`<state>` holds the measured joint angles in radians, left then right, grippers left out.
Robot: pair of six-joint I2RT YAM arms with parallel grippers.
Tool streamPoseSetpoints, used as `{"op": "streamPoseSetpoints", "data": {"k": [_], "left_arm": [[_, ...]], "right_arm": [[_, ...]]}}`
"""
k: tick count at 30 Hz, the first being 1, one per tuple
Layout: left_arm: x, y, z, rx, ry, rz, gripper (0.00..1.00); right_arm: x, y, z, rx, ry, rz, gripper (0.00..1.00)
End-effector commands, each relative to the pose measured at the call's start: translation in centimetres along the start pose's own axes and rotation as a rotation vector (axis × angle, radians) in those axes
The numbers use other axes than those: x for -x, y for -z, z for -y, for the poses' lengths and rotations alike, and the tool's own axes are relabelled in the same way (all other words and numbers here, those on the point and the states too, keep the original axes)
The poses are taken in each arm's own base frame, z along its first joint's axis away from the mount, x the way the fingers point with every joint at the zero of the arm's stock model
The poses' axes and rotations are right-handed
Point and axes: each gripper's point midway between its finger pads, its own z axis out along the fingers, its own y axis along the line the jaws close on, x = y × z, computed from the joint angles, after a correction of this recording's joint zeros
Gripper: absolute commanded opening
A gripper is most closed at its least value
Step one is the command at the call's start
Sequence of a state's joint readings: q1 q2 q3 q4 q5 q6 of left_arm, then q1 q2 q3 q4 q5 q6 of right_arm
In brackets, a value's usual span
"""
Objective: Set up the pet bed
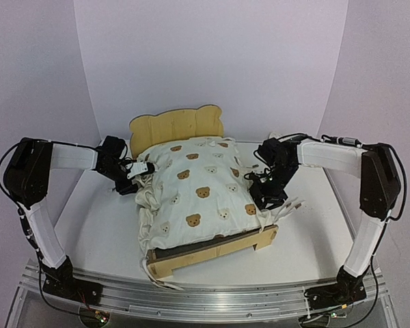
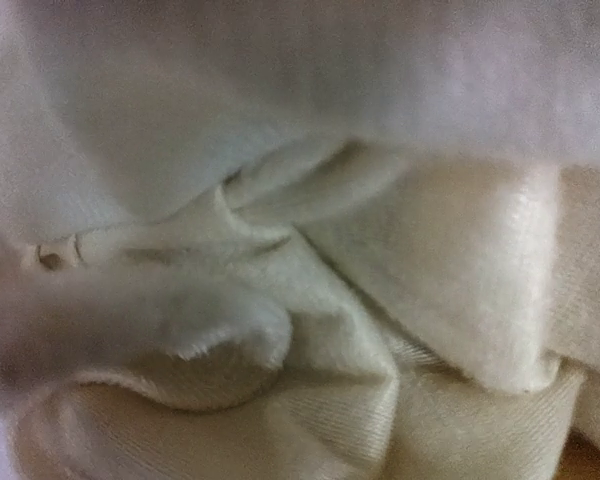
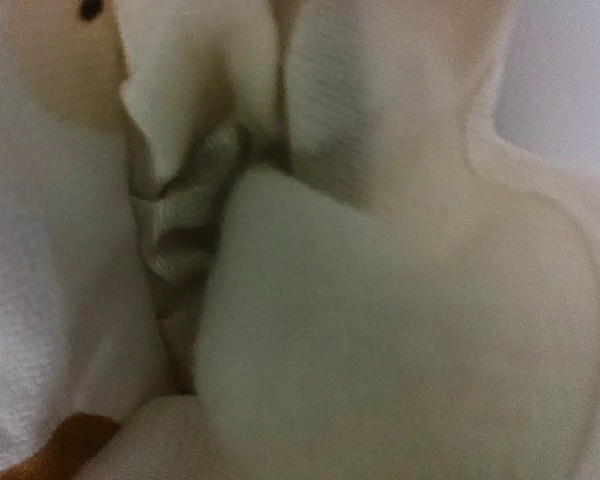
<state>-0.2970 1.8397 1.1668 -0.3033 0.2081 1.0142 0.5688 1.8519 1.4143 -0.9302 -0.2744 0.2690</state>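
The pet bed [image 1: 179,126] stands in the middle of the table, its light wooden headboard at the back and its foot rail [image 1: 215,251] toward me. A cream bear-print cushion [image 1: 199,190] lies bunched on top of it and covers most of the base. My left gripper [image 1: 142,171] is pressed into the cushion's left edge near the headboard. My right gripper [image 1: 263,197] is at the cushion's right edge. Both wrist views are filled with folds of cream cushion fabric [image 2: 380,330] [image 3: 380,330]. No finger shows in either, so I cannot tell how the jaws stand.
The white table [image 1: 96,225] has purple walls behind and to both sides. A tie string [image 1: 294,203] trails off the cushion at the right, and more strings [image 1: 165,281] hang below the foot rail. A metal rail [image 1: 205,301] runs along the near edge.
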Motion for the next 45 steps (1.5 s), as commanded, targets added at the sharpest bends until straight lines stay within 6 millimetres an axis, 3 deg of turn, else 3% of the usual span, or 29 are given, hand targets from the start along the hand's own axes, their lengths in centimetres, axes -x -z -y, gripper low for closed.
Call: {"op": "streamPoseSetpoints", "data": {"k": [1,4,8,11,14,17,19,22,27,30,33,37,39,41,45], "left_arm": [[8.3,1.0,-3.7,0.065,-0.085,0.265,0.65],[8.8,0.4,-4.1,0.053,-0.066,0.277,0.65],[8.8,0.3,-5.2,0.053,-0.019,0.265,0.64],[8.1,1.1,-5.3,0.042,0.020,0.254,0.64],[6.8,2.0,-5.4,0.038,0.050,0.235,0.64],[5.6,4.3,-7.2,0.080,0.105,0.223,0.64],[4.8,6.3,-8.6,0.113,0.148,0.222,0.65],[3.3,9.7,-10.0,0.161,0.189,0.217,0.69],[0.9,15.5,-9.8,0.212,0.246,0.201,0.77],[-0.7,18.7,-7.1,0.195,0.276,0.180,0.81],[-1.1,20.8,-1.5,0.111,0.244,0.169,0.83],[-2.1,22.0,7.3,-0.071,0.238,0.172,0.88],[-2.3,22.5,10.3,-0.134,0.259,0.186,0.90],[-2.3,22.9,12.6,-0.187,0.259,0.202,0.90],[-2.6,22.3,14.6,-0.230,0.282,0.202,0.90]], "right_arm": [[1.0,0.4,-5.8,0.102,0.054,0.111,0.54],[0.7,-0.2,-7.7,0.109,0.057,0.142,0.53],[-0.2,-1.7,-11.7,0.176,0.086,0.164,0.53],[-0.6,-2.4,-12.3,0.198,0.040,0.159,0.53],[-1.1,-2.7,-11.1,0.162,0.010,0.155,0.53],[-1.8,-1.6,-8.9,0.123,-0.018,0.138,0.55],[-2.1,-0.1,-6.8,0.096,-0.049,0.131,0.56],[-1.1,3.7,-3.9,0.081,-0.053,0.187,0.59],[4.3,12.4,-0.1,0.112,0.015,0.415,0.65],[9.2,16.9,1.7,0.121,0.080,0.542,0.69],[14.9,20.8,2.2,0.152,0.173,0.675,0.70],[22.1,22.1,2.8,0.197,0.330,0.822,0.72],[25.5,23.0,3.3,0.223,0.413,0.948,0.74],[28.5,23.9,4.0,0.232,0.483,1.084,0.76],[32.2,22.4,4.3,0.294,0.607,1.175,0.75]]}}
